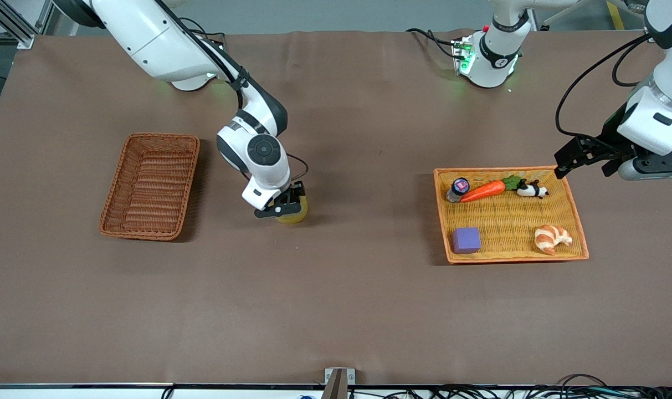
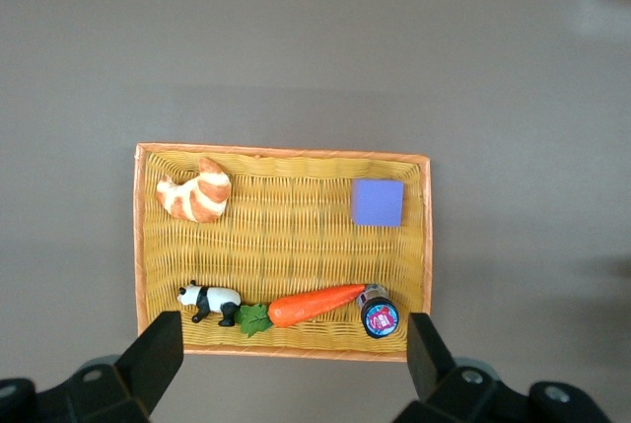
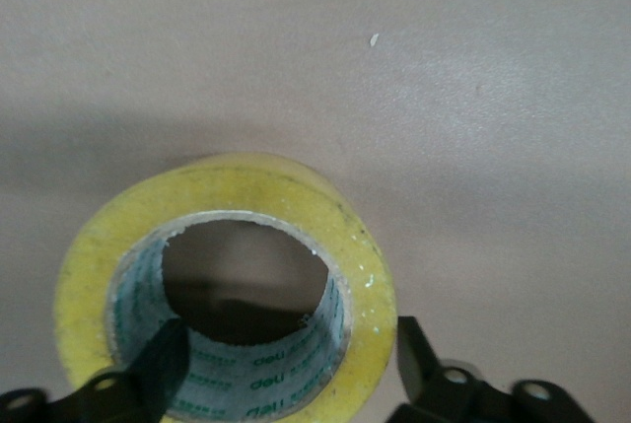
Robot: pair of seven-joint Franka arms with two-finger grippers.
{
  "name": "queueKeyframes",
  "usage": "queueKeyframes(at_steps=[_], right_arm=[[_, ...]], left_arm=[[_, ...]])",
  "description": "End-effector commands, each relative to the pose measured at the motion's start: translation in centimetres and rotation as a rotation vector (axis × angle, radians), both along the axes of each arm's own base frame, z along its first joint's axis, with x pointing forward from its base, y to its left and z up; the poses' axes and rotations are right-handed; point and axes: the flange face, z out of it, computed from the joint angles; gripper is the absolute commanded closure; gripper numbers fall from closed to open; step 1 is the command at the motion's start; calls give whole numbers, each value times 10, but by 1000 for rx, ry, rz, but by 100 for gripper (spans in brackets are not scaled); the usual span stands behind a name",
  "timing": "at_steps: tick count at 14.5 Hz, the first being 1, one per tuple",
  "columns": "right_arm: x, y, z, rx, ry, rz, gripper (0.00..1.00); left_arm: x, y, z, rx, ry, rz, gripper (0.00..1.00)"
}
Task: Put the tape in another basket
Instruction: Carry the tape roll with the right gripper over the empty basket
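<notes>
Lying flat on the worktop (image 1: 336,310), hole up, the tape (image 1: 293,213) sits between the two baskets, with the right claw (image 1: 283,206) down on it. In the right wrist view one finger (image 3: 148,374) is inside the hole against the grey core and the other finger (image 3: 419,364) is outside the yellow wall, so the jaws straddle one side of the ring; they are spread, and whether they already press the wall I cannot tell. The right arm reaches from its base out over the worktop, elbow bent, wrist pointing straight down.

About as far from the front camera, toward the right arm's end, the brown basket (image 1: 150,185) stands well apart from the tape. Toward the left arm's end, the yellow tray (image 1: 579,233) holds a purple block (image 1: 466,240) and a croissant (image 1: 552,238) on its nearer side, and a small jar (image 1: 457,189), a carrot (image 1: 485,190) and a panda toy (image 1: 531,190) along its farther edge.

Farther still, the left claw (image 1: 582,158) hangs over the tray's farther edge, jaws spread wide and empty; that arm is moving slowly.
</notes>
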Motion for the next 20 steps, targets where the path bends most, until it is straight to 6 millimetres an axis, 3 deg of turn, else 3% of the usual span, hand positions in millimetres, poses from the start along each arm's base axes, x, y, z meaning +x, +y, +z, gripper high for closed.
queueKeyframes(at_steps=[1,2,5,7,9,13,14,16,17,19,20], right_arm=[[-2,-2,-11,-22,-10,8,23],[-2,-2,-11,-22,-10,8,26],[-1,-3,-11,-29,-11,14,66],[-1,-2,-11,-31,-9,12,78],[0,-3,-10,-32,-9,-10,96],[10,-6,7,-41,-23,-58,100],[20,-9,29,-59,-22,-76,100],[39,-36,77,-85,-17,-134,100],[49,-57,111,-76,-34,-168,100],[57,-96,153,-99,0,-165,100],[66,-134,175,-115,21,-137,100]], left_arm=[[-2,-1,-4,23,-1,-15,0],[-2,-1,-5,23,2,-16,0],[-2,0,-6,25,5,-17,0],[-2,0,-7,26,9,-15,0],[-3,2,-7,51,11,-21,0],[-4,-2,-7,65,14,-39,0],[-4,-2,-7,65,14,-41,0],[-4,-3,-7,63,14,-29,0],[-4,-3,-7,65,14,-41,0],[-4,-2,-6,59,13,-41,0],[-4,-3,-6,58,11,-41,0]])
